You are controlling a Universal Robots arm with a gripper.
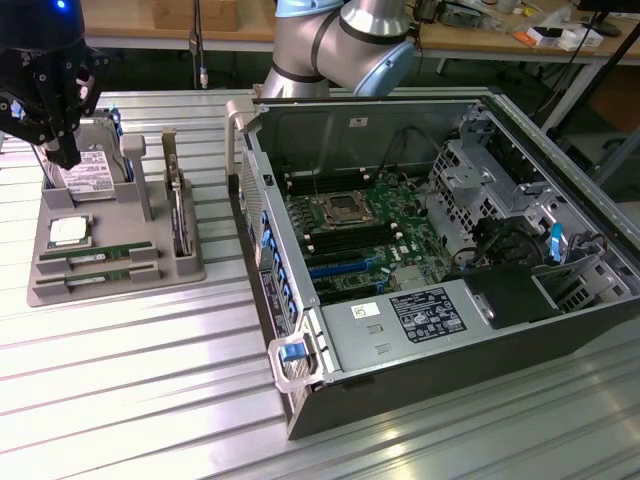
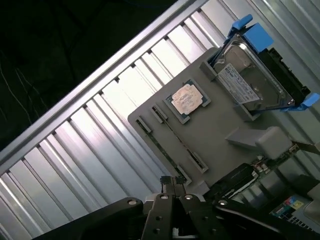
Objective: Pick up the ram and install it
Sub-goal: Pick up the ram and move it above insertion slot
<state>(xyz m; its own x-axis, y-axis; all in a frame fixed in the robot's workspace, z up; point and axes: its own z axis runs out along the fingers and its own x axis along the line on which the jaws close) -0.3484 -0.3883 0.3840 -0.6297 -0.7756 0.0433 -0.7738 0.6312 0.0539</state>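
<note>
The ram stood on edge in a slot of the grey holder tray, with a second stick in the slot beside it and a processor chip just behind. The pincer hung above the tray's hard drive, well apart from the ram, pointing down with its fingertips pressed together, closed. The arm reached in from behind the open computer case, which lay on the ribbed metal worktop at the exterior view's right.
</note>
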